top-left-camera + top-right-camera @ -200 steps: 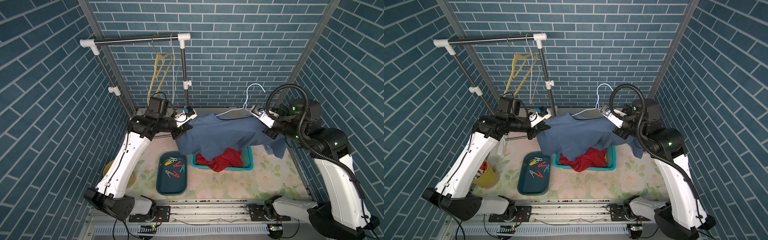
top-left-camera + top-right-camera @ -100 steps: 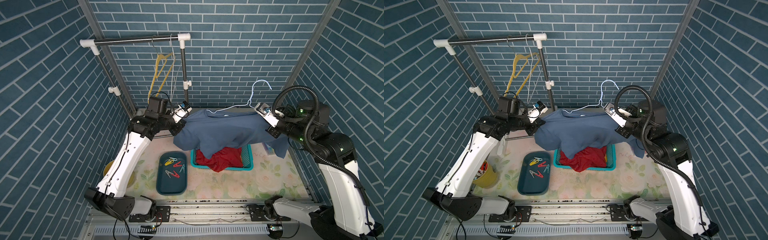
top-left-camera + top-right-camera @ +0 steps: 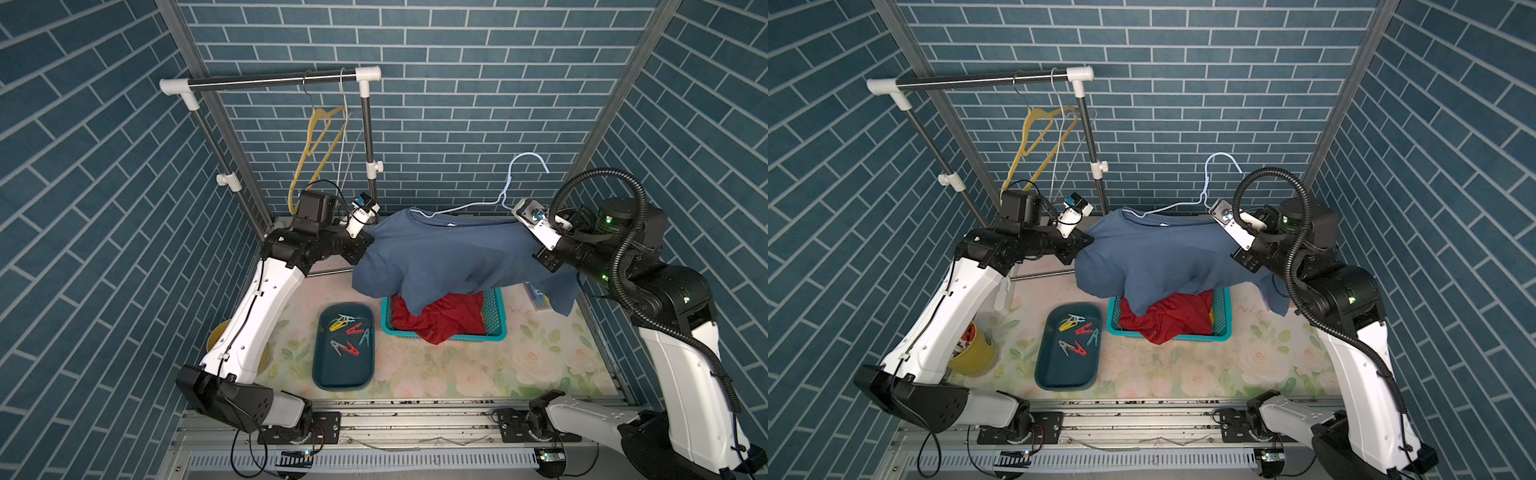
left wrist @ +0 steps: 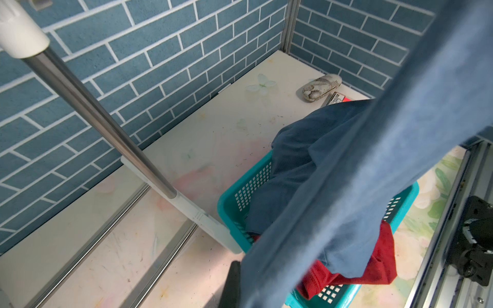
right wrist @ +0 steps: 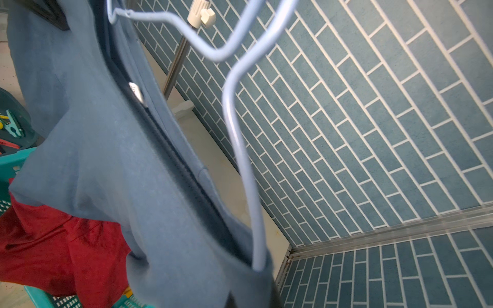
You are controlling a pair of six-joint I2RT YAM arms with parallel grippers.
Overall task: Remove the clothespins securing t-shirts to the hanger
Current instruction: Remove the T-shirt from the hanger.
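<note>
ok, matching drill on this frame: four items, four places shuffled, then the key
Items
1. blue shirt
2. red shirt
3. clothespins
4. yellow hanger

Places
A. in the tray
B. on the rail
C. on the pale hanger
D. lying in the basket

Pairs: 1-C, 2-D, 3-A, 4-B
</note>
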